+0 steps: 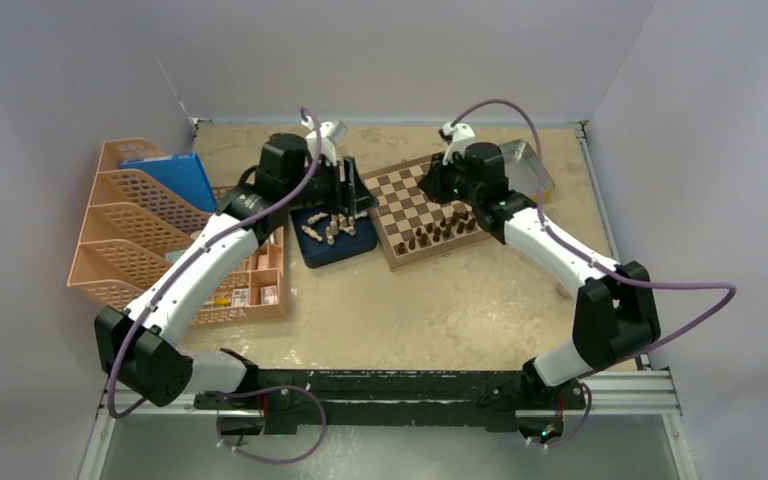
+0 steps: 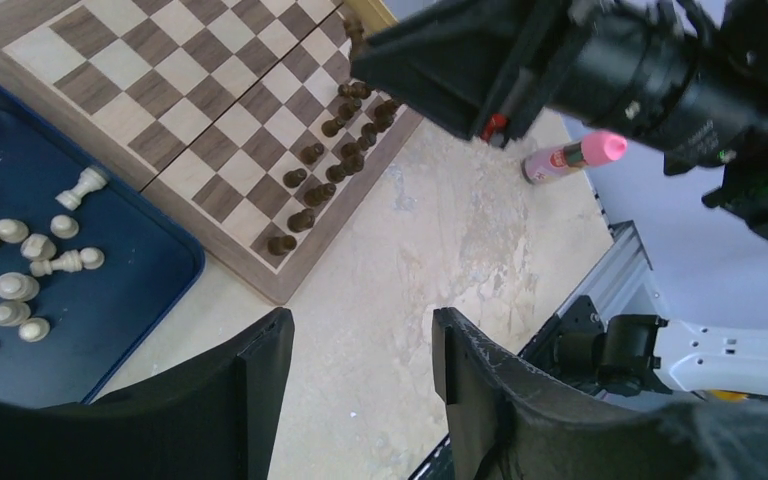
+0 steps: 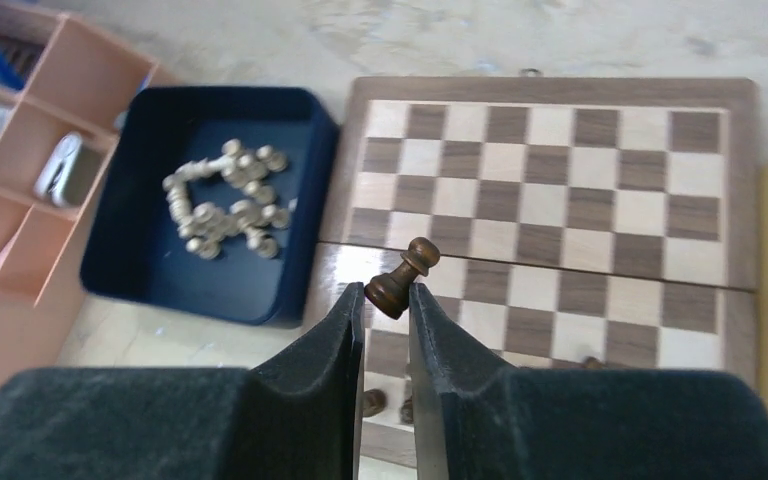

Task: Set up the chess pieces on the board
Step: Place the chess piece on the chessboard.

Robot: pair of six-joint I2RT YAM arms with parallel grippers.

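My right pincer point(image 3: 385, 300) is clamped on the base of a dark pawn point(image 3: 403, 275), which leans sideways out of the fingertips above the board point(image 3: 560, 88); I hold it high so it clears the dark pieces point(image 2: 325, 175) ranked along the board's near edge, and I judge it will need righting on the way down. My left pincer point(image 2: 360, 335) hangs with jaws apart and nothing between them over bare tabletop point(image 2: 440, 230); it is close to the blue tray point(image 2: 130, 290) of jumbled cream pieces point(image 2: 15, 285), probably placed to fetch one.
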